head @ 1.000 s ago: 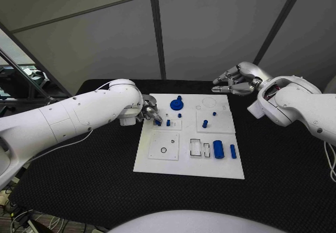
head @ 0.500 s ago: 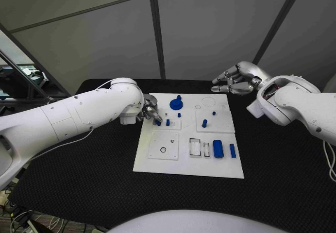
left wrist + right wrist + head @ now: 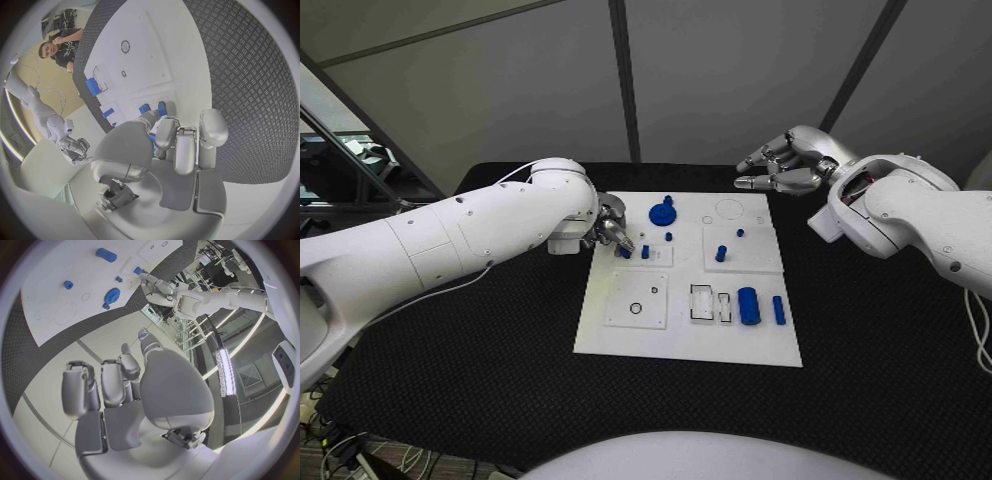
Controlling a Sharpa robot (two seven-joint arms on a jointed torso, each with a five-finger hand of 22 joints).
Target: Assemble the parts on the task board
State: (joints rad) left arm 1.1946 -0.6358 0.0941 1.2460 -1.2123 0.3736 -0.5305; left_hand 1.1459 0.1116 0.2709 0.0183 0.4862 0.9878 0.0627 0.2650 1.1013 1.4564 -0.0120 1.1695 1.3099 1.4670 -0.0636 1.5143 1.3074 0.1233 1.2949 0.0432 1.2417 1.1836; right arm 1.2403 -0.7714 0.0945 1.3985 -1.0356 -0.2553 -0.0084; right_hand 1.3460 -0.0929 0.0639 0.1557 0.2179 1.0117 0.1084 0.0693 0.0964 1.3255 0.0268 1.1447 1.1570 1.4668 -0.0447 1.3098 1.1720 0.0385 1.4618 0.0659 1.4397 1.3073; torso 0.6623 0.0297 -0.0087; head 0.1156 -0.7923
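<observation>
— So, where is your left hand?

— My left hand [image 3: 606,232] sits at the left edge of the task board [image 3: 689,335], over the far left inset. From the head view my own forearm hides most of it, and I cannot tell from there whether it holds a part. The left wrist view gives more: fingers [image 3: 178,145] curled down together, tips close to two small blue pegs [image 3: 153,108] standing in the board. A bit of blue shows right at the fingertips, but whether it is pinched or only touched I cannot tell.

— And the right?

— My right hand [image 3: 786,168] hangs above the table [image 3: 473,360] beyond the board's far right corner, clear of everything. Its fingers are curled in, and the right wrist view shows nothing in them.

— Parts on the board?

— Head view: a blue gear [image 3: 664,213] near the far edge; a short peg [image 3: 721,254] upright in the right inset; a thick blue cylinder [image 3: 749,306] and a thin bar [image 3: 779,310] lying side by side near the right edge, next to two empty rectangular slots. The right wrist view catches the gear [image 3: 112,294] and that short peg from the far side.
</observation>
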